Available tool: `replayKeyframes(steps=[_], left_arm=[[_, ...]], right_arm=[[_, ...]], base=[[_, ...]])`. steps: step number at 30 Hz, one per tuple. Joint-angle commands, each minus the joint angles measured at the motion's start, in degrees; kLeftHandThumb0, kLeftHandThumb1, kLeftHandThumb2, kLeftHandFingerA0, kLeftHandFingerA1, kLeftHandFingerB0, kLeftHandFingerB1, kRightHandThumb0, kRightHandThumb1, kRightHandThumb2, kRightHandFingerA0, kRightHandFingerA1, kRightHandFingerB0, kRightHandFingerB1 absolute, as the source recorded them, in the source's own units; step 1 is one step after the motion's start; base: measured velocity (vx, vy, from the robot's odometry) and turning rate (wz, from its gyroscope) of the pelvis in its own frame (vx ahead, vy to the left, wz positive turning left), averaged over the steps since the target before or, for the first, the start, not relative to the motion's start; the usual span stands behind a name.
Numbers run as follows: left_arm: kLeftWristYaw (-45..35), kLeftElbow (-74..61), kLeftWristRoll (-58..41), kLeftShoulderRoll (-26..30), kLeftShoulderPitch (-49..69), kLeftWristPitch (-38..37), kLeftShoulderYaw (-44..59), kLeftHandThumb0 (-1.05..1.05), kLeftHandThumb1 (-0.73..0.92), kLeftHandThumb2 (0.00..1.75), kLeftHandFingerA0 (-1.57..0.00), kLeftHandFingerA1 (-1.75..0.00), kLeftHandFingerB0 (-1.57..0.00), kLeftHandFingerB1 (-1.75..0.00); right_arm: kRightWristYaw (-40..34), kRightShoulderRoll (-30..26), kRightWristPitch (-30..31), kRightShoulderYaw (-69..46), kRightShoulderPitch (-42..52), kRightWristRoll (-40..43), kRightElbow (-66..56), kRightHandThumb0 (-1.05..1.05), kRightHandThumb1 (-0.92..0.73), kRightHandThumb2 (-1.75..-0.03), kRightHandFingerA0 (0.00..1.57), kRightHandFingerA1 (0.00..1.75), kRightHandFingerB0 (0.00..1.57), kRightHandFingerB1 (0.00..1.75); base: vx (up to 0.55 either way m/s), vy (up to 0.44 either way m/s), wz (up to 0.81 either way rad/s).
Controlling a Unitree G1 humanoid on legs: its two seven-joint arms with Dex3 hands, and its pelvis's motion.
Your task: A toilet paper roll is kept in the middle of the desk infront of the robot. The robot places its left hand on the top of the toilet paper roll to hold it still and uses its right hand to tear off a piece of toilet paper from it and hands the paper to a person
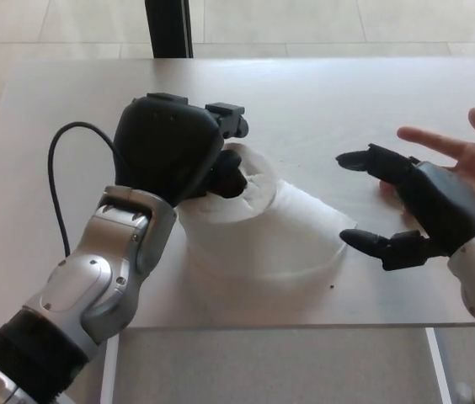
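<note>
You see the toilet paper roll standing upright near the middle of the pale bench, white and soft, its top pressed a little and the dark core hole partly covered. A loose sheet hangs down its right side and spreads onto the bench. Your left robot hand rests on top of the roll, fingers curled down over the core. Your right robot hand hovers to the right of the loose sheet, fingers spread, holding nothing. A person's hand lies open just behind it, at the right edge.
</note>
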Motion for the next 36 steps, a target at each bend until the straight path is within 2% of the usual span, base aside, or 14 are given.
replayKeyframes(steps=[1,15,17,18,19,20,28,29,30,31,32,34,35,36], left_arm=[[-0.1,1.5,1.8,-0.7,1.4,-1.3,-0.3,-0.44,0.64,0.6,-0.86,-0.63,-0.8,-0.49],[1.3,3.3,2.1,-6.8,-1.0,-2.1,0.4,-0.37,0.57,0.69,-0.89,-0.73,-0.76,-0.54],[1.5,3.5,2.3,-7.1,-1.1,-2.0,0.4,-0.35,0.56,0.69,-0.91,-0.73,-0.76,-0.54],[1.7,4.1,2.1,-7.7,-1.2,-2.2,0.2,-0.37,0.42,0.95,-0.84,-0.81,-0.7,-0.71],[1.7,4.3,2.1,-7.8,-1.2,-2.2,0.2,-0.37,0.42,0.95,-0.84,-0.81,-0.7,-0.71],[1.2,4.1,2.4,-8.1,-0.7,-1.6,-0.1,-0.35,0.57,0.67,-0.9,-0.69,-0.76,-0.53],[0.4,3.2,3.5,-7.9,1.1,-1.1,-0.4,-0.38,0.59,0.6,-0.89,-0.65,-0.77,-0.53],[0.5,3.4,2.9,-7.9,1.6,-1.4,0.0,-0.41,0.59,0.58,-0.89,-0.67,-0.77,-0.52],[0.4,3.7,3.0,-7.9,1.7,-1.2,0.0,-0.4,0.59,0.58,-0.9,-0.69,-0.77,-0.53],[1.6,4.3,2.6,-8.0,1.8,-2.0,0.1,-0.38,0.56,0.65,-0.9,-0.72,-0.78,-0.56],[1.8,4.5,2.0,-8.3,2.0,-2.3,0.4,-0.38,0.55,0.72,-0.9,-0.74,-0.78,-0.56],[2.7,4.8,1.8,-8.4,2.2,-2.5,0.6,-0.37,0.55,0.76,-0.91,-0.76,-0.8,-0.56],[4.2,5.3,1.8,-8.1,2.2,-3.8,0.6,-0.37,0.54,0.81,-0.91,-0.77,-0.8,-0.57],[2.1,4.5,1.4,-8.2,2.0,-3.0,0.7,-0.37,0.59,0.8,-0.86,-0.76,-0.75,-0.56]], right_arm=[[5.2,-2.2,4.6,2.6,-0.7,-5.0,-1.6,-0.91,-0.53,-0.79,0.0,0.03,0.06,0.2],[13.3,-1.8,7.8,11.0,-3.5,-9.4,1.1,-0.77,-0.43,-0.81,0.0,0.19,0.01,0.23],[13.5,-1.5,8.1,11.4,-3.8,-9.9,1.4,-0.81,-0.48,-0.83,0.0,0.15,0.1,0.18],[13.7,-1.2,8.0,12.1,-4.3,-10.4,1.3,-0.77,-0.44,-0.82,0.0,0.18,0.09,0.16],[13.8,-1.1,8.1,12.2,-4.3,-10.5,1.3,-0.77,-0.44,-0.82,0.0,0.18,0.09,0.16],[13.6,-0.4,8.7,12.3,-4.4,-10.6,1.5,-0.82,-0.45,-0.79,0.0,0.11,0.03,0.19],[6.1,3.2,9.6,11.4,-3.9,-14.5,3.7,-0.69,-0.41,-0.83,0.0,0.32,0.0,0.29],[0.3,6.1,10.2,9.7,-3.2,-14.6,5.3,-0.63,-0.68,-0.61,0.11,0.56,0.13,0.38],[-4.7,8.5,8.5,7.4,-2.2,-13.2,6.3,-0.52,-0.68,-0.6,0.44,0.86,0.28,0.46],[-7.0,9.7,7.5,6.2,-1.7,-12.2,6.9,-0.46,-0.71,-0.63,0.73,1.4,0.37,0.55],[-9.8,10.1,5.6,6.0,-1.2,-12.7,7.5,-0.45,-0.75,-0.68,0.9,1.71,0.49,0.92],[-11.5,10.5,4.5,5.8,-0.7,-13.4,7.7,-0.43,-0.76,-0.69,0.98,1.74,0.44,0.85],[-14.7,10.9,3.1,5.9,0.4,-14.2,7.8,-0.5,-0.66,-1.08,1.26,1.39,0.36,0.7],[-15.2,11.3,3.7,5.5,0.5,-14.3,7.7,-0.43,-0.78,-0.69,0.94,1.74,0.33,0.62]], base=[[0.0,0.0,0.0],[0.0,0.0,0.0],[0.0,0.0,0.0],[0.0,0.0,0.0],[0.0,0.0,0.0],[0.0,0.0,0.0],[0.0,0.0,0.0],[0.0,0.0,0.0],[0.0,0.0,0.0],[0.0,0.0,0.0],[0.0,0.0,0.0],[0.0,0.0,0.0],[0.0,0.0,0.0],[0.0,0.0,0.0]])
